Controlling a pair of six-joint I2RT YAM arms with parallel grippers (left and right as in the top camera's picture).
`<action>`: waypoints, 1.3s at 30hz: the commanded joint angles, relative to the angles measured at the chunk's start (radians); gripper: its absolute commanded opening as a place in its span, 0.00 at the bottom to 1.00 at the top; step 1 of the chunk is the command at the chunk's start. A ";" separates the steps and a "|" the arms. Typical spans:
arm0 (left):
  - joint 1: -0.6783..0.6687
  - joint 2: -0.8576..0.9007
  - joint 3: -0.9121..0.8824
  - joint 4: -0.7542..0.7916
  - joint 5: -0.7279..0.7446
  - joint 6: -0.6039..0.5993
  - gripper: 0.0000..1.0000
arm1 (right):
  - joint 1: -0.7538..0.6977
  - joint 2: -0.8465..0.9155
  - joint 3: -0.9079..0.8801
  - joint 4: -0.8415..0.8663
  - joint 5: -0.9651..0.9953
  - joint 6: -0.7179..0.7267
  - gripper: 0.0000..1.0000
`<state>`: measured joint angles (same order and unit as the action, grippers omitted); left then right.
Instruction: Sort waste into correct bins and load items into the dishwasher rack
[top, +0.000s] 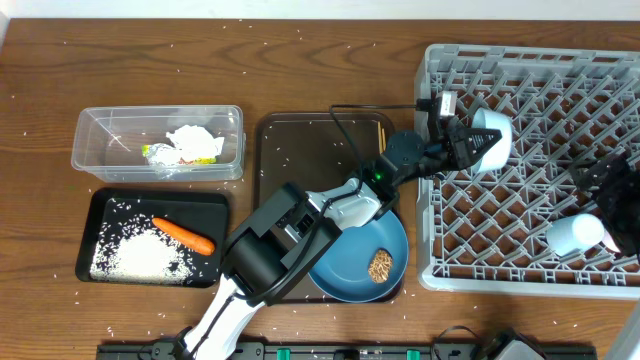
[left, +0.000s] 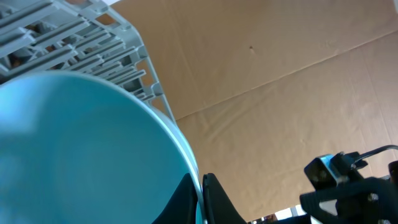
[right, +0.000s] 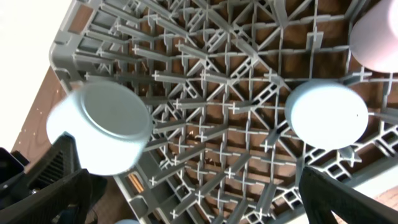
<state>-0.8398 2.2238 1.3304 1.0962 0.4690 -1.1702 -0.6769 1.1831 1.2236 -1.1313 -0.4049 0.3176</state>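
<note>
My left gripper reaches over the grey dishwasher rack and is shut on the rim of the white bowl, held tilted above the rack's left part. In the left wrist view its fingers pinch the bowl's rim, which looks pale teal there. My right gripper is open and empty over the rack's right side, and its fingers frame the lattice. A light-blue cup stands upside down in the rack. The blue plate carries the brown food lump.
The clear tub holds the tissue and wrapper. The black tray holds rice and the carrot. The plate sits on a brown serving tray with chopsticks at its right edge. A pinkish-white cup is in the rack.
</note>
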 joint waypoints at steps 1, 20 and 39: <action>-0.002 0.019 0.030 0.006 0.014 0.026 0.06 | -0.018 -0.014 0.006 -0.007 -0.021 -0.033 0.99; -0.050 0.019 0.068 -0.021 0.006 0.029 0.06 | -0.018 -0.014 0.006 -0.026 -0.019 -0.050 0.99; -0.076 0.027 0.069 -0.026 -0.058 0.014 0.06 | -0.018 -0.014 0.006 -0.066 -0.018 -0.072 0.99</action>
<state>-0.9134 2.2333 1.3754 1.0718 0.4362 -1.1633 -0.6769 1.1824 1.2240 -1.1931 -0.4122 0.2726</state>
